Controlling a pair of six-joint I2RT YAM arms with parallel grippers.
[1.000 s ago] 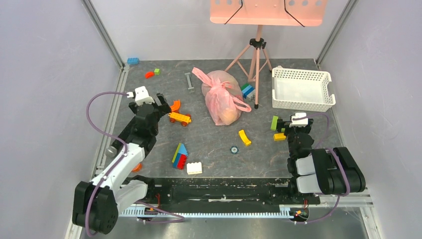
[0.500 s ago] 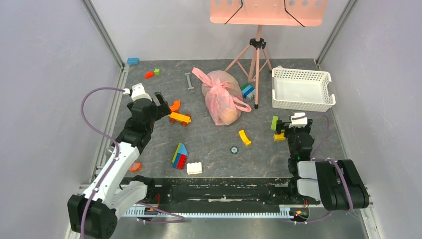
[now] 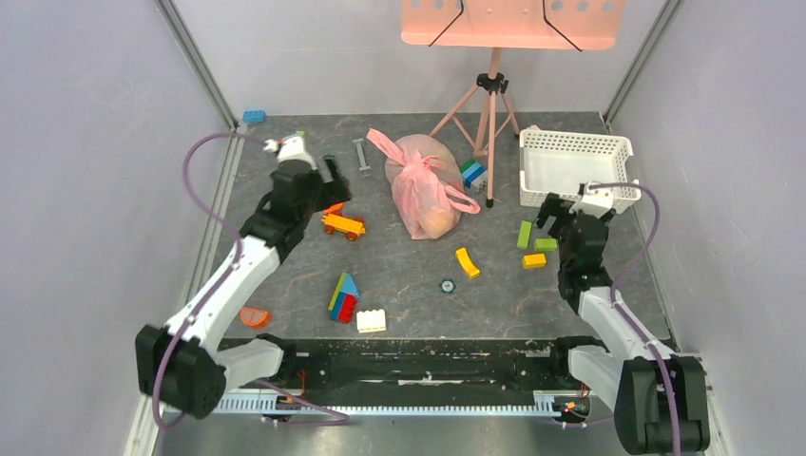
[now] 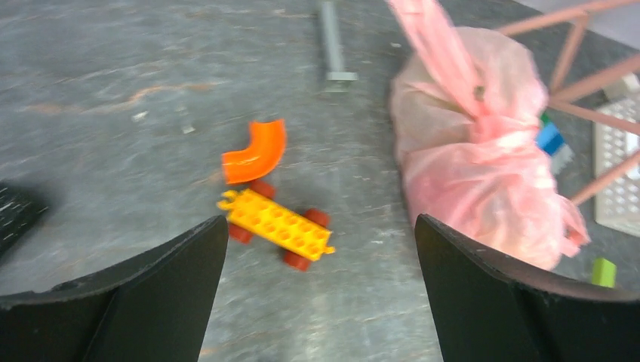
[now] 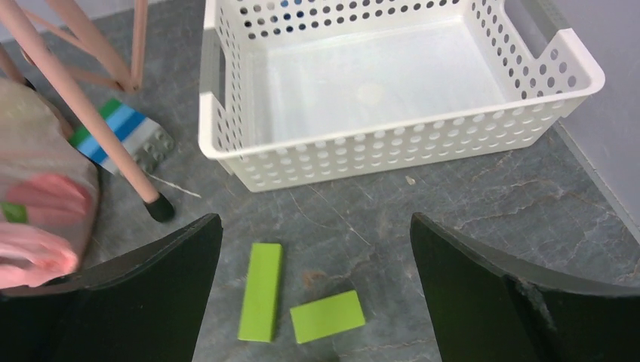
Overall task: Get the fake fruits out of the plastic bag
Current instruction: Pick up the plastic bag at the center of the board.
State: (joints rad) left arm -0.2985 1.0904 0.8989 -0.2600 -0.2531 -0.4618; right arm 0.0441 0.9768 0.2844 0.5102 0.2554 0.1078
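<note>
The pink plastic bag (image 3: 423,190) lies knotted in the middle of the table, its handle loops sticking out. The fake fruits stay inside it and show only as a faint yellowish bulge (image 3: 437,220) at its near end. My left gripper (image 3: 330,180) hovers open to the left of the bag; in the left wrist view the bag (image 4: 483,166) sits ahead and to the right of my left gripper (image 4: 318,222). My right gripper (image 3: 570,215) is open in front of the basket, well right of the bag (image 5: 38,204), with nothing between the fingers of my right gripper (image 5: 314,219).
A yellow toy car (image 4: 275,230) and an orange curved piece (image 4: 256,151) lie under the left gripper. Two green blocks (image 5: 260,290) (image 5: 328,315) lie below the right gripper, before the white lattice basket (image 5: 377,143). A pink tripod (image 3: 489,114) stands behind the bag. Other blocks (image 3: 344,297) are scattered nearer.
The left arm has reached forward and right, closer to the bag. The right arm has stretched forward toward the basket, uncovering the green blocks. Both grippers stayed open.
</note>
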